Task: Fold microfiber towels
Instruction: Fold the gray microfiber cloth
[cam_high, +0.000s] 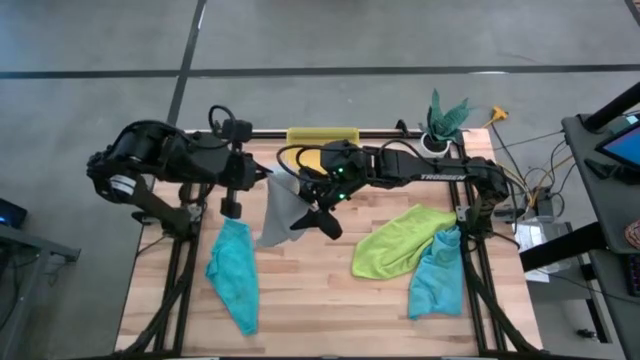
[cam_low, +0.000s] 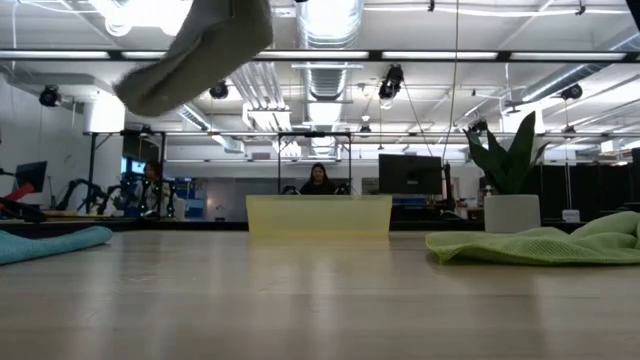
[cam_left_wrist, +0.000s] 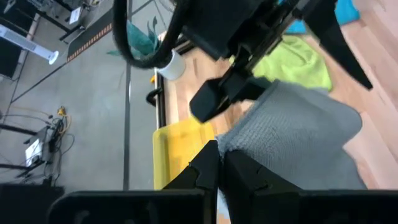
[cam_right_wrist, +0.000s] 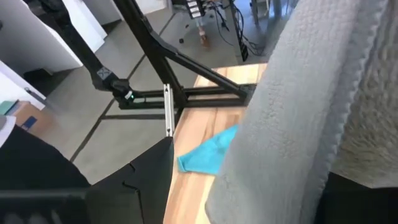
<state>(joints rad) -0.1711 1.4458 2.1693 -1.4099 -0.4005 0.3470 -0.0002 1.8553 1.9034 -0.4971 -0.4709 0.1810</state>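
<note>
Grey towel (cam_high: 277, 212), limp, hanging mid-air

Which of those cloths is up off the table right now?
The grey towel. It hangs in the air, pinched by the left gripper, while the two teal towels and the green towel lie on the table.

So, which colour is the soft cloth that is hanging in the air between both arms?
Light grey microfiber towel; it shows best in the left wrist view.
</note>
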